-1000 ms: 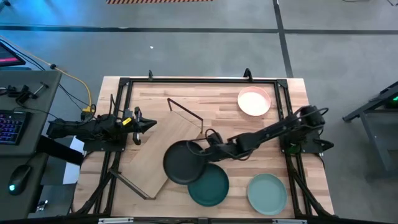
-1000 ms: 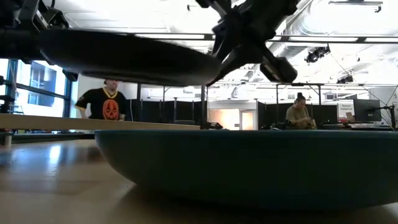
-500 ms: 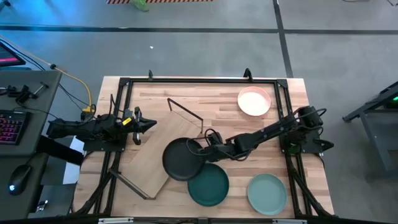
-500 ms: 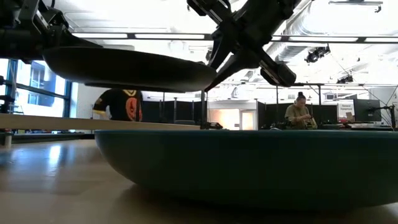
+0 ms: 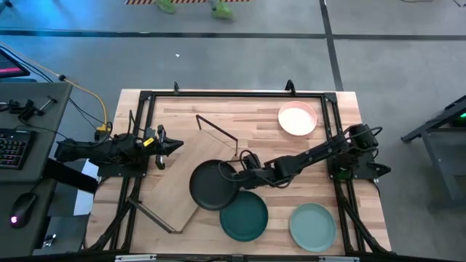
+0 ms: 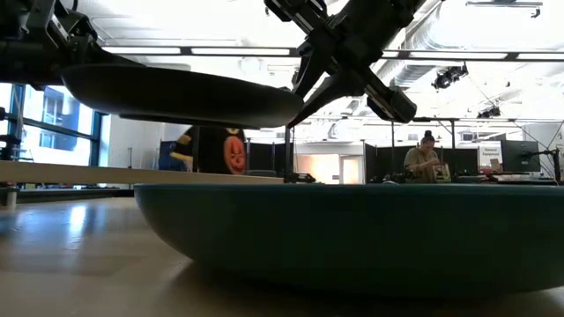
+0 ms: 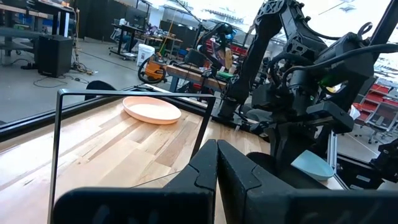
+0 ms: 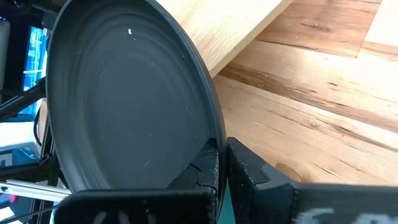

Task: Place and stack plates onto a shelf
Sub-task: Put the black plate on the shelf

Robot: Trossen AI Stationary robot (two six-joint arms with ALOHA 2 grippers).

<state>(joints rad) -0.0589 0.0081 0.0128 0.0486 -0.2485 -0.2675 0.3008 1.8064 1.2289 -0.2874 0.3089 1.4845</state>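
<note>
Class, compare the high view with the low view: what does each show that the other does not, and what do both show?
Only the high view shows the cream-white plate, the pale sage plate and the shelf.

Only the low view shows the black plate lifted clear above the teal plate, plus a person in the room behind.

Both show the right gripper shut on the black plate's rim, with the teal plate beside it.

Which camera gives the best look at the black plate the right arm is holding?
The right wrist view: the black plate fills it, rim pinched by the right gripper. The high view shows it small; the low view only its underside; the left wrist view hardly any.
</note>
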